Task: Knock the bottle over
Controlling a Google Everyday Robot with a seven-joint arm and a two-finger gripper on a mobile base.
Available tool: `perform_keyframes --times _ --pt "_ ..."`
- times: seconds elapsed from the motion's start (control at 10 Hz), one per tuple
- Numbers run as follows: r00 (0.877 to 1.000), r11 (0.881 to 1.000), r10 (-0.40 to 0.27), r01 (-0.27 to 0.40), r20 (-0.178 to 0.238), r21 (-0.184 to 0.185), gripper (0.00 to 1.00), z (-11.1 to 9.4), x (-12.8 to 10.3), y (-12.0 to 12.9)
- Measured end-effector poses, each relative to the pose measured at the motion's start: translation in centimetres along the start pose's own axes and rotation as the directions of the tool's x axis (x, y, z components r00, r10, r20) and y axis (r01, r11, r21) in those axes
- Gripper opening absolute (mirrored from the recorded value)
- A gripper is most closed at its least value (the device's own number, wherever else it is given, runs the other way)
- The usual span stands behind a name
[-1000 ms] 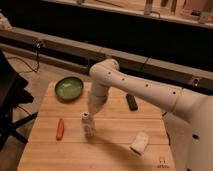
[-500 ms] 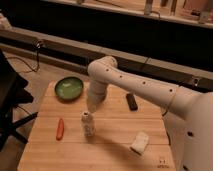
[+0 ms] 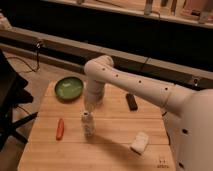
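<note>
The bottle (image 3: 88,125) is small, slim and whitish with a round pale cap. It stands upright near the middle of the wooden table (image 3: 115,160). My white arm reaches in from the right and bends down over it. My gripper (image 3: 90,106) hangs just above and slightly behind the bottle's cap, very close to it. I cannot tell whether it touches the cap.
A green bowl (image 3: 69,88) sits at the table's back left. A red-orange elongated thing (image 3: 60,128) lies left of the bottle. A white cup (image 3: 140,142) lies on its side at the front right. A small black object (image 3: 131,101) lies behind, right of the arm.
My arm and gripper have drifted slightly to the left above the bottle. The bottle stays upright in the same spot.
</note>
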Motion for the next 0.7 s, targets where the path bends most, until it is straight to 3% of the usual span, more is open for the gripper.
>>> perform_keyframes --times 0.4,0.7 --pt "0.999 0.997 0.038 -0.036 0.028 -0.062 0.17 2.2 -3.1 4.3" --pt "0.998 0.996 0.055 -0.053 0.032 -0.075 0.18 1.2 -4.0 6.0"
